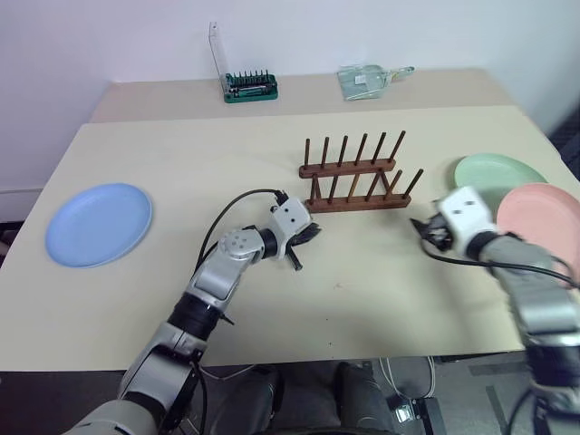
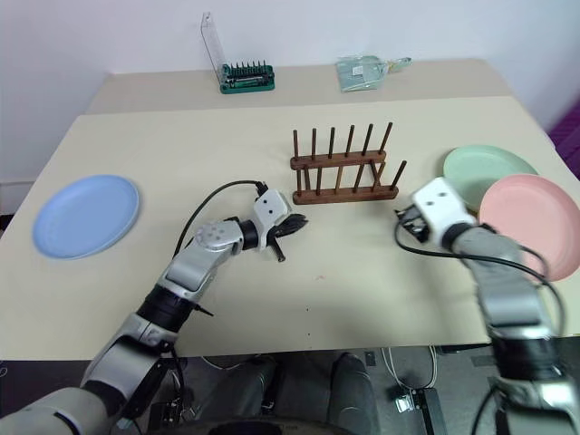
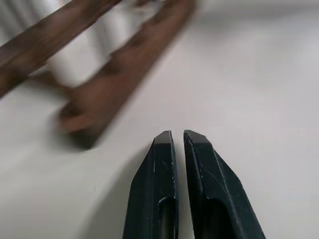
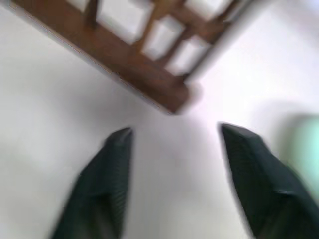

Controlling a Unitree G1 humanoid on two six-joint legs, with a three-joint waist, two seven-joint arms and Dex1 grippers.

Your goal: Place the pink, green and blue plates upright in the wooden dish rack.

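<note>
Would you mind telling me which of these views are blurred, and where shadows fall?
Left wrist view: the rack is smeared, while the shut left end effector looks crisp and throws a soft shadow on the table. Right wrist view: both the rack and the open right end effector are soft. Left eye view: sharp except for the blurred right arm, evenly lit, with only faint shadows beside the rack.

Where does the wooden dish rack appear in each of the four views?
Left eye view: wooden dish rack, centre, above both grippers.
Right eye view: centre.
Left wrist view: upper left, blurred.
Right wrist view: across the top.
Shared landmark: the rack's rail end near each gripper.
</note>
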